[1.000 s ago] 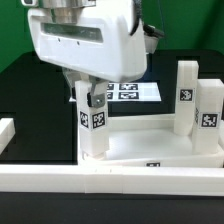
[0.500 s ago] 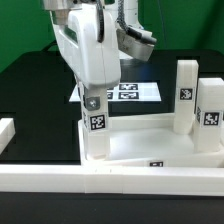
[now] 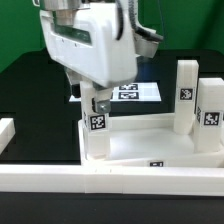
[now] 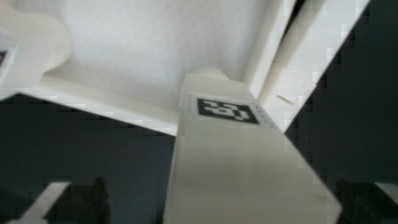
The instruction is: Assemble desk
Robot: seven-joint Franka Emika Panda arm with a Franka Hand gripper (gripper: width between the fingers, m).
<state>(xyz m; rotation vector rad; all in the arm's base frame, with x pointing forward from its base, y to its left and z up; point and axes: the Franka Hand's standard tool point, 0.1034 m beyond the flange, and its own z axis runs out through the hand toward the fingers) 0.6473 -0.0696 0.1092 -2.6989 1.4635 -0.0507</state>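
You can see the desk top [image 3: 150,140] low in the exterior view — three white legs stand up in it. The gripper [image 3: 93,98] hangs over the leg [image 3: 95,132] at center-left, its fingers spread wide and not pinching it. Behind lies the marker board [image 3: 135,92] — upper middle.

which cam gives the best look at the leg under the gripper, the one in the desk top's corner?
Exterior view: the leg shows standing upright in the desk top corner below the gripper, tag facing the camera. The wrist view shows the leg and its tag close up, looking down its length; its base is in frame.
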